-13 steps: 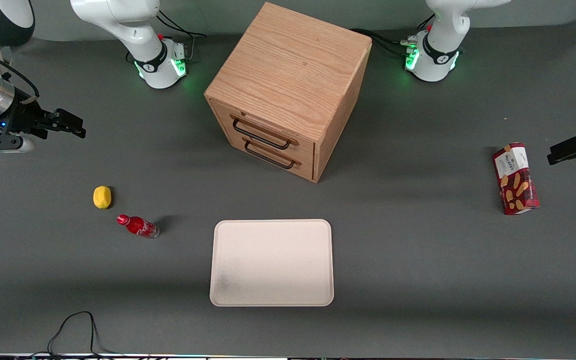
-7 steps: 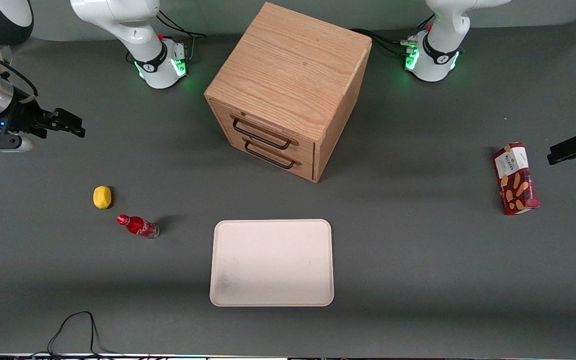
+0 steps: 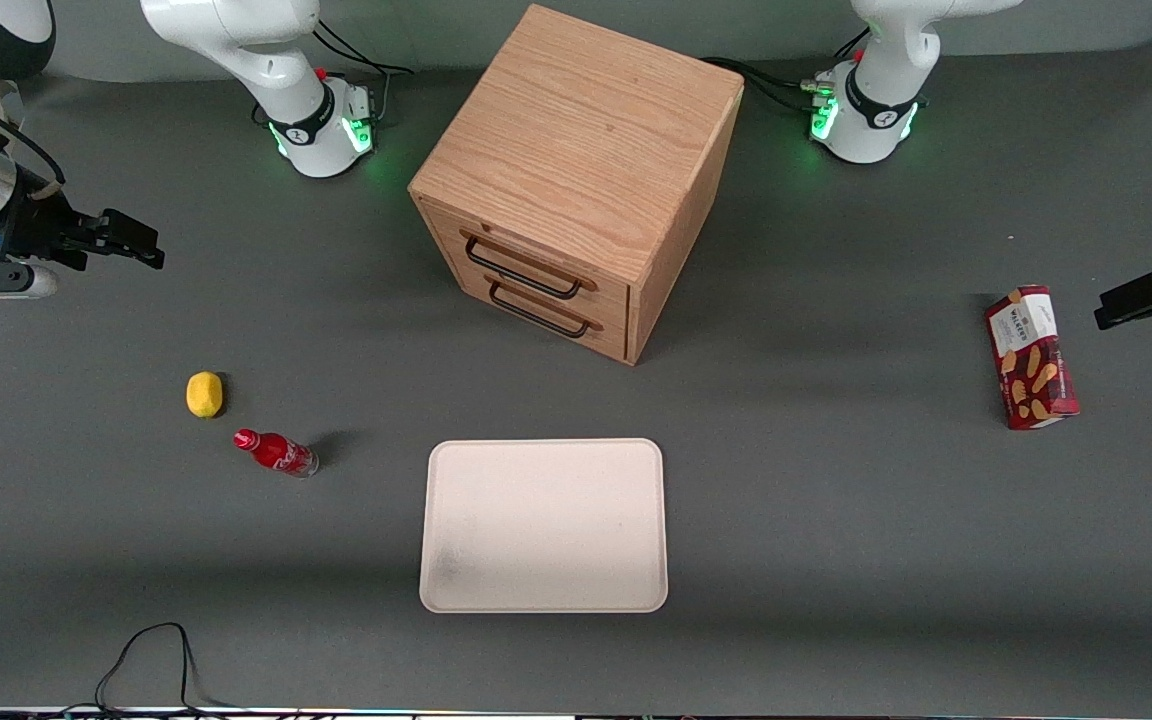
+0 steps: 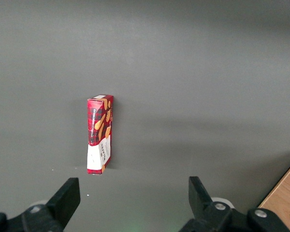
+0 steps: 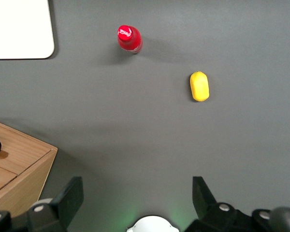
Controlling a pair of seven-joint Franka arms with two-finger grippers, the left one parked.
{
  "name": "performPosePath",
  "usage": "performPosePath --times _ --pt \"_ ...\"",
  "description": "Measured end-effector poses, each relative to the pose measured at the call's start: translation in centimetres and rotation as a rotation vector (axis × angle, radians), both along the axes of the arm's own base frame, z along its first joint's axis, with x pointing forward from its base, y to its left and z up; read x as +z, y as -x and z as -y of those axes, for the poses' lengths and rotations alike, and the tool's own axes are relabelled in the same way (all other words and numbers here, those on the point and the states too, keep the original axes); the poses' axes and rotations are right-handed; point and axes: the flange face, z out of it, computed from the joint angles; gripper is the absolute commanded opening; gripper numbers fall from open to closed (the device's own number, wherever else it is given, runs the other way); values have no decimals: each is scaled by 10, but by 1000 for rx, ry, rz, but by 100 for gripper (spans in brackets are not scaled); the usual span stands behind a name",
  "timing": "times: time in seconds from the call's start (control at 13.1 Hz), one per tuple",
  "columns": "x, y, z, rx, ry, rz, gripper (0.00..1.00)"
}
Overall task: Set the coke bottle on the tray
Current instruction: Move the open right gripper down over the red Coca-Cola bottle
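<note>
The coke bottle (image 3: 276,453), small and red with a red cap, stands upright on the grey table beside the cream-pinkish tray (image 3: 544,525), toward the working arm's end. In the right wrist view the bottle (image 5: 129,39) shows from above, with a corner of the tray (image 5: 19,29) near it. My right gripper (image 3: 136,245) hangs high at the working arm's end, farther from the front camera than the bottle and well apart from it. It is open and empty (image 5: 137,200).
A yellow lemon (image 3: 204,393) lies close to the bottle, also seen from the right wrist (image 5: 199,86). A wooden drawer cabinet (image 3: 576,180) stands mid-table, farther from the camera than the tray. A red snack box (image 3: 1031,357) lies toward the parked arm's end.
My right gripper has drifted slightly upward at the working arm's end. The bottle, lemon and tray have not moved.
</note>
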Motion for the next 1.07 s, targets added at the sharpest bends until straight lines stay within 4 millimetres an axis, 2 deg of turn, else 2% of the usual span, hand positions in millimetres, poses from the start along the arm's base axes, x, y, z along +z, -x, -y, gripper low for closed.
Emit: performPosePath --times 0.31,0.46,0.61,0.76,1.07 --pt "0 -9 0 -1 -3 -3 100" --pt "2 -22 0 -3 -2 -2 100" --pt "5 -45 2 -6 0 -14 100" --pt "-3 -75 2 -8 1 -21 100" --pt "-44 -127 -2 -2 3 -51 100"
